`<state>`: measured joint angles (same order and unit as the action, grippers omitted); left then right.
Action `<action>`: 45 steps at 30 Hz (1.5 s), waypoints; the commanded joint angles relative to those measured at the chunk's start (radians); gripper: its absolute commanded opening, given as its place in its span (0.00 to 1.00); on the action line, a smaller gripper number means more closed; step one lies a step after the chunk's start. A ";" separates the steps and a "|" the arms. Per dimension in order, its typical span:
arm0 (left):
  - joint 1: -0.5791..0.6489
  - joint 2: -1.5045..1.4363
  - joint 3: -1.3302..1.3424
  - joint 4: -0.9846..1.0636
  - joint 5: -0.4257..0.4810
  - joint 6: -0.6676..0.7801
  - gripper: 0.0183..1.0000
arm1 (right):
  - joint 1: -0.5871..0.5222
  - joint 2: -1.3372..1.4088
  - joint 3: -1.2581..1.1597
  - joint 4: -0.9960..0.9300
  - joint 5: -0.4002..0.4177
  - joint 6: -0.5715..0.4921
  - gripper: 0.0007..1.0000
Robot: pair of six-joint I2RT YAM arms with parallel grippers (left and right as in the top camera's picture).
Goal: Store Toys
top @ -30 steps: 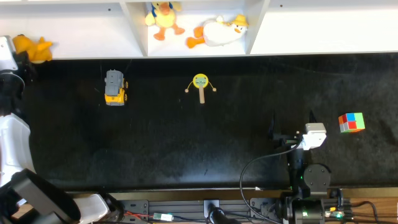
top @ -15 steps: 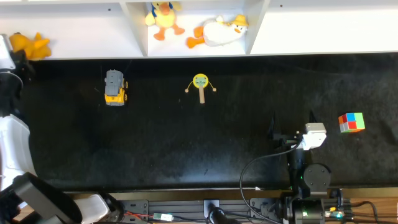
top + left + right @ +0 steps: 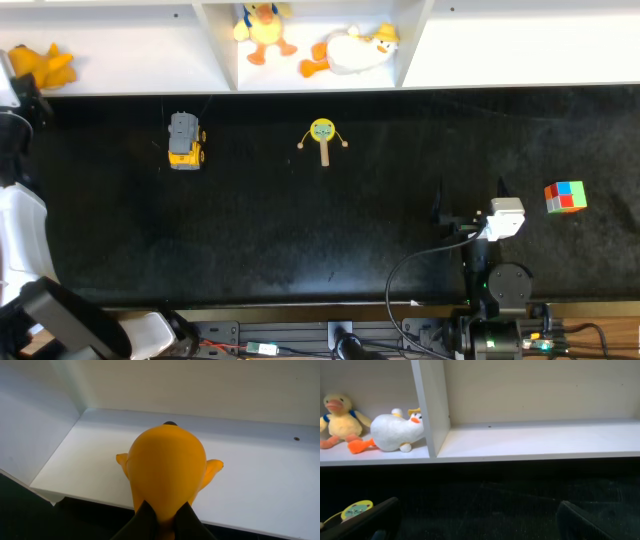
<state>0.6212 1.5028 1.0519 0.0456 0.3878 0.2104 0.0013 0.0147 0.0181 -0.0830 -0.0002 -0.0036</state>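
Observation:
My left gripper [image 3: 161,521] is shut on an orange plush toy [image 3: 167,467], holding it over the front lip of the left compartment of the white shelf [image 3: 260,490]. From above, the orange toy [image 3: 42,66] lies at the shelf's far left with the left gripper [image 3: 25,88] just below it. A grey and yellow toy truck [image 3: 184,140], a yellow rattle drum [image 3: 322,138] and a colour cube [image 3: 565,197] lie on the black mat. My right gripper [image 3: 468,200] is open near the front right, nothing between its fingers [image 3: 372,519].
The middle shelf compartment holds a yellow duck [image 3: 263,27] and a white duck [image 3: 350,50], seen too as yellow duck [image 3: 339,419] and white duck [image 3: 395,431]. The right compartment [image 3: 545,440] is bare. Cables run along the table's front edge [image 3: 420,270].
The left gripper has carried the orange toy a little farther toward the shelf's left compartment. The right arm has not moved.

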 commanded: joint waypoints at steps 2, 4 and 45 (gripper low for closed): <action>-0.016 0.040 0.061 0.009 0.003 -0.022 0.05 | -0.002 -0.011 -0.013 0.005 -0.002 0.004 0.99; -0.022 0.053 0.066 0.010 0.003 -0.022 0.05 | -0.002 -0.011 -0.013 0.005 -0.002 0.004 1.00; -0.093 0.216 0.134 0.036 -0.024 -0.018 0.07 | -0.002 -0.011 -0.013 0.005 -0.003 0.004 1.00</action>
<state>0.5472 1.6894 1.1683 0.0834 0.3805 0.2081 0.0013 0.0147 0.0181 -0.0822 -0.0002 -0.0032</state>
